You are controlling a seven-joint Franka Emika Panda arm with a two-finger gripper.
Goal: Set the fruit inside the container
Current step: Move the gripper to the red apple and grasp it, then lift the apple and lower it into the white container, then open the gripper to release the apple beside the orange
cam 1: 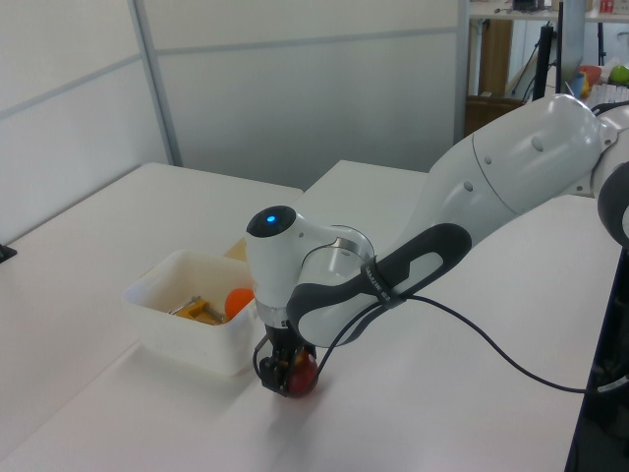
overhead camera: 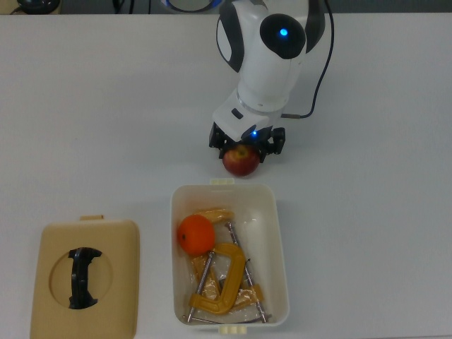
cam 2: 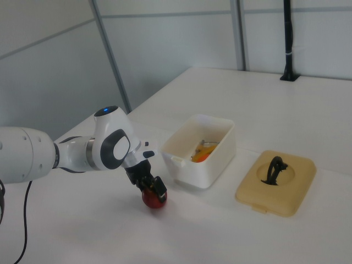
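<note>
Pincer point(overhead camera: 246, 146) hung low over the white tabletop point(overhead camera: 367, 212), its fingers spread to either side of the apple point(overhead camera: 241, 162); whether they pressed on the fruit could not be told. In the top view the fingers stood at the apple's left and right, with the wrist covering its far half. The white arm point(cam 1: 511, 177) reached in from the left view's right.

Just near of the apple in the top view sat the cream container point(overhead camera: 279, 233), its short-end tab close to the fruit. Well to the top view's left of it lay the tan lid point(overhead camera: 49, 268) with its black handle point(overhead camera: 83, 277). Inside the container, yellow-orange clamps point(overhead camera: 220, 282) filled the near part, and the orange point(overhead camera: 195, 234) rested by the left wall. The apple itself sat on the tabletop, outside the container.
</note>
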